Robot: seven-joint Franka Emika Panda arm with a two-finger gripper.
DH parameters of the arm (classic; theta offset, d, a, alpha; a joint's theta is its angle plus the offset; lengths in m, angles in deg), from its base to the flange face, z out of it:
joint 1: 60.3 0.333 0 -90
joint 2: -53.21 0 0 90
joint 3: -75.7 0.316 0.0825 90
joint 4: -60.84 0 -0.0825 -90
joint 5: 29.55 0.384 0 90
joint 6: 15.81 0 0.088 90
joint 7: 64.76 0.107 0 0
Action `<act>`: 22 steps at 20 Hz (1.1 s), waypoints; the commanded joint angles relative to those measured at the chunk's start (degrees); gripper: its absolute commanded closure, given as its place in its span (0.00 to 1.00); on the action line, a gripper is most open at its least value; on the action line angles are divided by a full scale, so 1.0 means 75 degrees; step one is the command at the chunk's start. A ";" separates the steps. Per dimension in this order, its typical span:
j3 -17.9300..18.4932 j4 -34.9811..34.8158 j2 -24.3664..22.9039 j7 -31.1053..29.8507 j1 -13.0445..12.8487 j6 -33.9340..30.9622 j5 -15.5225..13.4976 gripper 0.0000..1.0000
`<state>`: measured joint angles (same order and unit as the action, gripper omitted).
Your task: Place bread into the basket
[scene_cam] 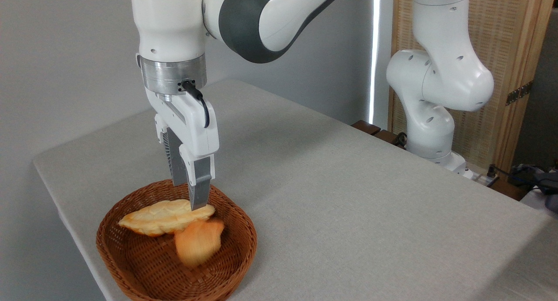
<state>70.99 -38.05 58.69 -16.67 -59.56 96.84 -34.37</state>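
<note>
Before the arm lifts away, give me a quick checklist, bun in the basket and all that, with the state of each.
1. Bun inside the basket: ok, lying tilted.
2. Gripper free of the bun: ok, bun sits below the fingertips.
3. Jaws open: cannot tell, fingers overlap from here.
4. Fingertips clear of the long loaf: cannot tell, they overlap it.
5. Basket fully on the table: ok, near the edge.

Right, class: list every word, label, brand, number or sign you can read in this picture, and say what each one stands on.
None: no readable text shows anywhere.
The gripper, the robot arm, the basket, the bun, the braided loaf and the table all carry no visible lettering.
</note>
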 commanded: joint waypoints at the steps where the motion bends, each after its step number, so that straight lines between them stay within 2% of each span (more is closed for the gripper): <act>1: 0.0054 0.0107 0.0042 0.0127 -0.0028 0.0026 0.0058 0.00; 6: 0.0042 0.0107 -0.0040 -0.0002 -0.0028 0.0015 0.0011 0.00; 9: 0.0019 0.0107 -0.0460 -0.0456 -0.0028 -0.0161 -0.0001 0.00; 13: -0.0216 0.0130 -0.0860 -0.1769 -0.0028 -0.0992 0.0140 0.00; 14: -0.0216 0.0234 -0.0930 -0.1841 -0.0028 -0.1167 0.0174 0.00; 16: -0.0193 0.0877 -0.0942 -0.1842 -0.0016 -0.2417 0.0175 0.00; 17: -0.0192 0.0984 -0.0942 -0.1842 -0.0016 -0.2736 0.0175 0.00; 19: -0.0228 0.0997 -0.0977 -0.1853 -0.0016 -0.2915 0.0233 0.00; 22: -0.0181 0.1021 -0.0966 -0.1760 -0.0028 -0.2904 0.0596 0.00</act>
<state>69.34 -31.42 50.94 -29.53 -59.63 76.45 -32.42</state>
